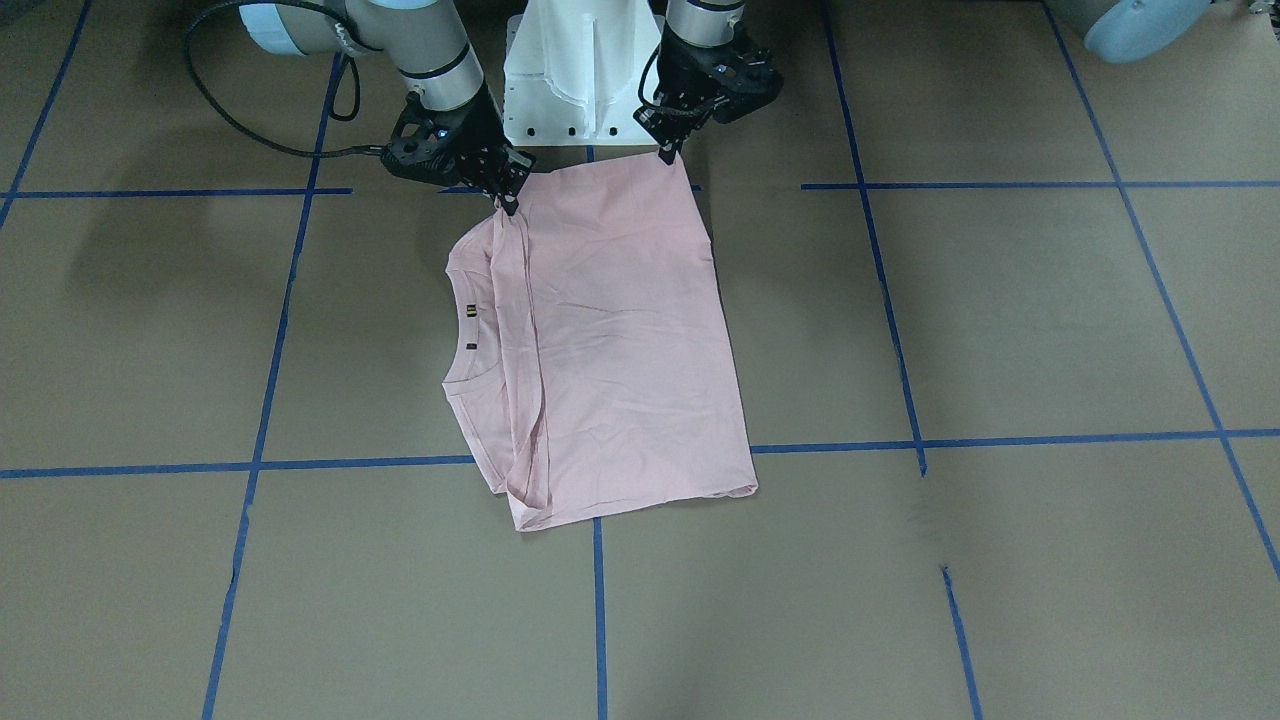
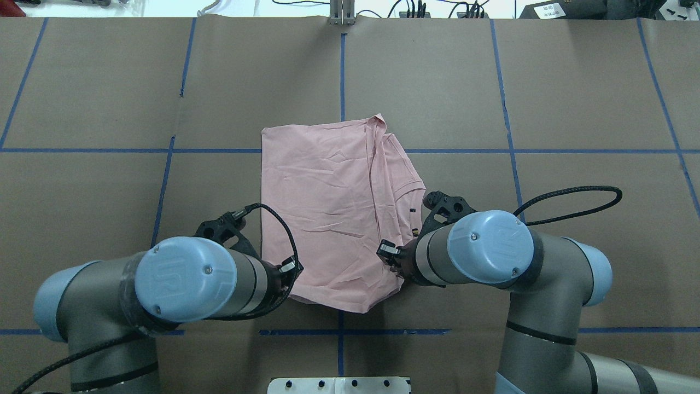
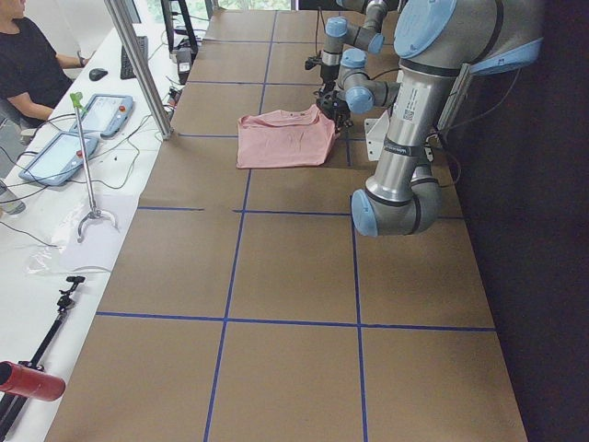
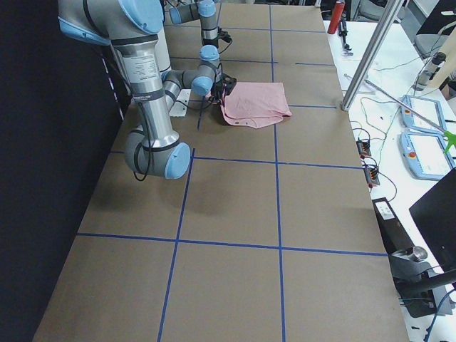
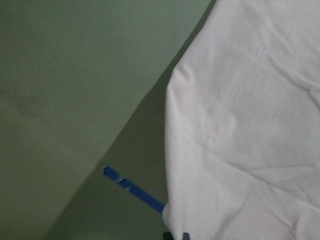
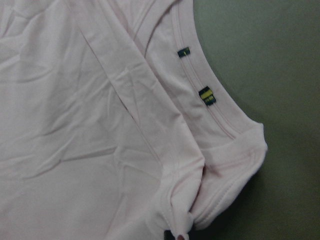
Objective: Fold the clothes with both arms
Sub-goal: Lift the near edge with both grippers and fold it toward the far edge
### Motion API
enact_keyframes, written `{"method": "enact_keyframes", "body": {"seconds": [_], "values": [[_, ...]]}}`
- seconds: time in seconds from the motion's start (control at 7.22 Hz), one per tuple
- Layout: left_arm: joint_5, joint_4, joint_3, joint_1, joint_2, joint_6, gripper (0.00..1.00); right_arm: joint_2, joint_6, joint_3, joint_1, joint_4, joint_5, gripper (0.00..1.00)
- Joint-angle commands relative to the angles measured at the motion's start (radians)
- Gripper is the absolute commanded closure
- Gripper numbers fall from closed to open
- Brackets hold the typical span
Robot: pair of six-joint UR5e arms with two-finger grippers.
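Note:
The pale pink T-shirt (image 1: 620,340) lies folded on the brown table, its ribbed collar (image 1: 470,340) with small dark tags facing my right side. My left gripper (image 1: 667,152) is shut on the shirt's corner nearest the robot; in the left wrist view the cloth (image 5: 240,125) runs down to the fingertips. My right gripper (image 1: 508,203) is shut on bunched fabric at the shoulder by the collar (image 6: 200,95). From overhead both grippers (image 2: 290,269) (image 2: 389,251) sit at the shirt's (image 2: 328,208) near edge, partly hidden under the wrists.
Blue tape lines (image 1: 590,600) grid the table. The white pedestal base (image 1: 580,70) stands just behind the shirt. A side bench holds tablets (image 3: 60,152) and cables, with a seated person (image 3: 28,55) and a metal pole (image 3: 138,64) beside it.

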Motion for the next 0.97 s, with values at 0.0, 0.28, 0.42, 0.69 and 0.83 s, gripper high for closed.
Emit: {"method": "enact_keyframes", "body": {"seconds": [0.0,0.28,0.42,0.69,0.83], "values": [[-0.015,-0.123,0.083,-0.121,-0.003,0.035,1.0,0.016,-0.003,-0.063,0.096,0.094,-0.002,1.0],[-0.062,-0.251,0.164,-0.18,-0.003,0.054,1.0,0.108,-0.004,-0.182,0.146,0.136,-0.002,1.0],[-0.062,-0.306,0.212,-0.183,-0.003,0.054,1.0,0.116,-0.006,-0.228,0.164,0.161,-0.002,1.0],[-0.062,-0.334,0.23,-0.189,-0.003,0.052,1.0,0.118,-0.004,-0.321,0.18,0.275,-0.002,1.0],[-0.063,-0.335,0.232,-0.217,-0.005,0.052,1.0,0.127,-0.004,-0.332,0.199,0.283,0.0,1.0]]}}
